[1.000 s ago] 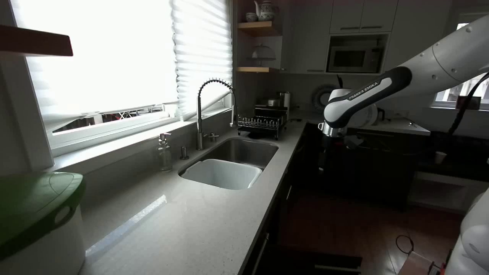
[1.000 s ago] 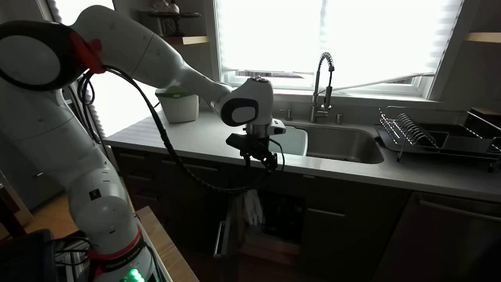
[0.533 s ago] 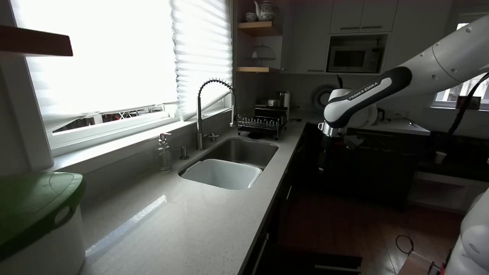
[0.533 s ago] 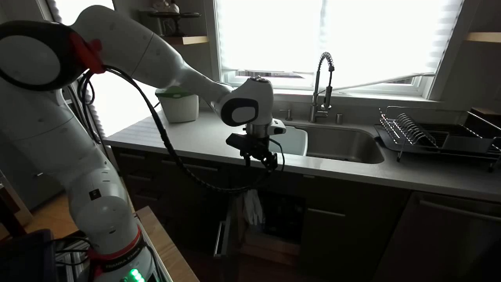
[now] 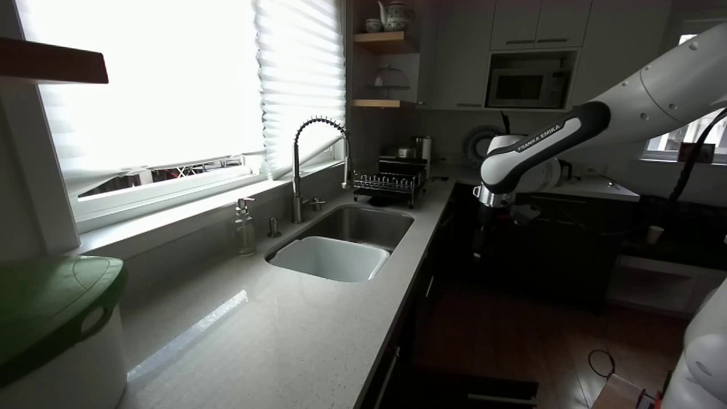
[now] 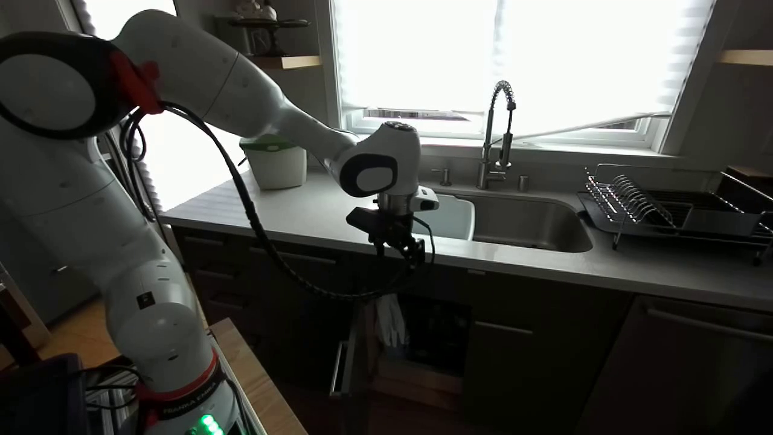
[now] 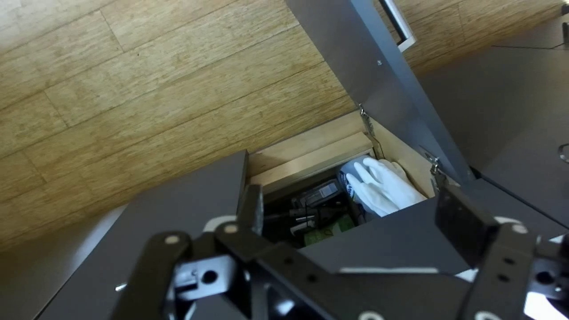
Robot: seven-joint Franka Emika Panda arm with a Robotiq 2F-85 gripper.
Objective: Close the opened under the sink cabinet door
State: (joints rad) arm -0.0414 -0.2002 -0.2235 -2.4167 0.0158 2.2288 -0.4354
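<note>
Open at cabinet door (image 7: pixel 386 89), aiming a long edge toward eleven o'clock in wrist view, there alone showing hinges (image 7: pixel 434 164); spread wide at gripper (image 7: pixel 358 218).

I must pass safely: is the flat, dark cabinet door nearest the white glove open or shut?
Open: the flat, dark cabinet door angles outward on metal hinges, exposing pale wood.

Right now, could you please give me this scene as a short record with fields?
Cabinet door: open, swung out on its hinges
Gripper: open, holding nothing
Inside the cabinet: white glove near the hinges; dark items, hard to identify
Sink: pale tub at one end
Faucet: arched, behind the sink
Dish rack: on the countertop beside the sink
</note>
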